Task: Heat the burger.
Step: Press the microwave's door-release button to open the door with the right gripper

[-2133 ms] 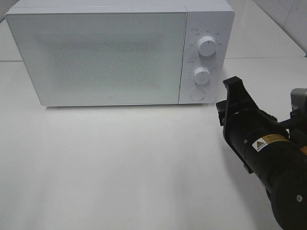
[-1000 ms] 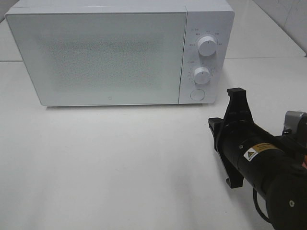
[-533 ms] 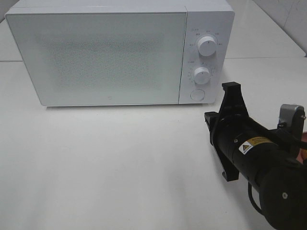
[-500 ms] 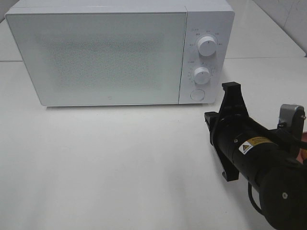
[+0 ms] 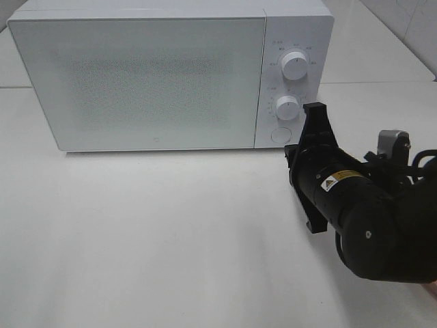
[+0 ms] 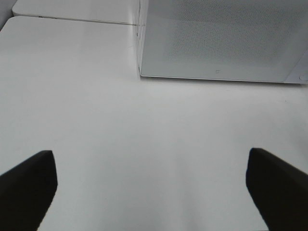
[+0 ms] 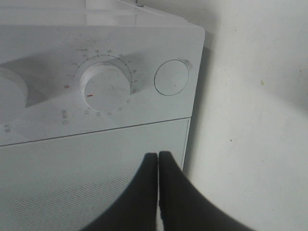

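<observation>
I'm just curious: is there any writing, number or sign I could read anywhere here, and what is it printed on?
Nothing reads clearly enough to quote.
White box-shaped microwave, upper round white knob: small grey markings around it, too small to read.
Lower round white knob: ring of figures and ticks, blurred; a red pointer line.
Black robot arm: yellow sticker with a warning triangle; its wording too small.

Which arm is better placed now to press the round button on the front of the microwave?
Right. The right hand, shut, points at the microwave, close to its round button. The left hand, open, is over the table near the microwave's other front corner, away from the button.
</observation>
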{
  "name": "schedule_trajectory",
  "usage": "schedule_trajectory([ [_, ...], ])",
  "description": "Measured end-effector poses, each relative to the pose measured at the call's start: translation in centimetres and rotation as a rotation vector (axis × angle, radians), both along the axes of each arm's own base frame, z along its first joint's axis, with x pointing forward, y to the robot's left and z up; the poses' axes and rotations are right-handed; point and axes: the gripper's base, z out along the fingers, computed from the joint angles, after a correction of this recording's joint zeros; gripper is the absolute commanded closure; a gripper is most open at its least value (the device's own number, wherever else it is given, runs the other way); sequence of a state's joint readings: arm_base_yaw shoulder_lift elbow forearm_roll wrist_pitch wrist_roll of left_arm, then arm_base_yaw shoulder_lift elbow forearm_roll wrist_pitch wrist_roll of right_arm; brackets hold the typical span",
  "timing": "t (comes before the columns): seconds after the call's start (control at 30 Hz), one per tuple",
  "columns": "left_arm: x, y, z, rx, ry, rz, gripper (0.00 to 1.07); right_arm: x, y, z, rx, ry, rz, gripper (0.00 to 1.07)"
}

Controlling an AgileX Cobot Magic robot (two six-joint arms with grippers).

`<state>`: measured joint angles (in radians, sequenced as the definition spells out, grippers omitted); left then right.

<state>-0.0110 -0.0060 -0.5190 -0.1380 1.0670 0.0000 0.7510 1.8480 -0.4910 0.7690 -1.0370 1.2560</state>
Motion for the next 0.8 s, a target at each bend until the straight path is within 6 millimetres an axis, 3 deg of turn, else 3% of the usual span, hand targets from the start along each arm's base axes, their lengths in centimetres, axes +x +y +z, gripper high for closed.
schedule_trajectory([
  [0.17, 0.0, 0.0, 0.0, 0.000, 0.000, 0.000, 0.07, 1.8, 0.4, -1.5, -0.009, 0.033, -0.015, 1.07],
  [0.8, 0.0, 0.0, 0.0, 0.000, 0.000, 0.000, 0.07, 6.9, 0.3, -3.2, 0.018, 0.065, -0.064, 1.07],
])
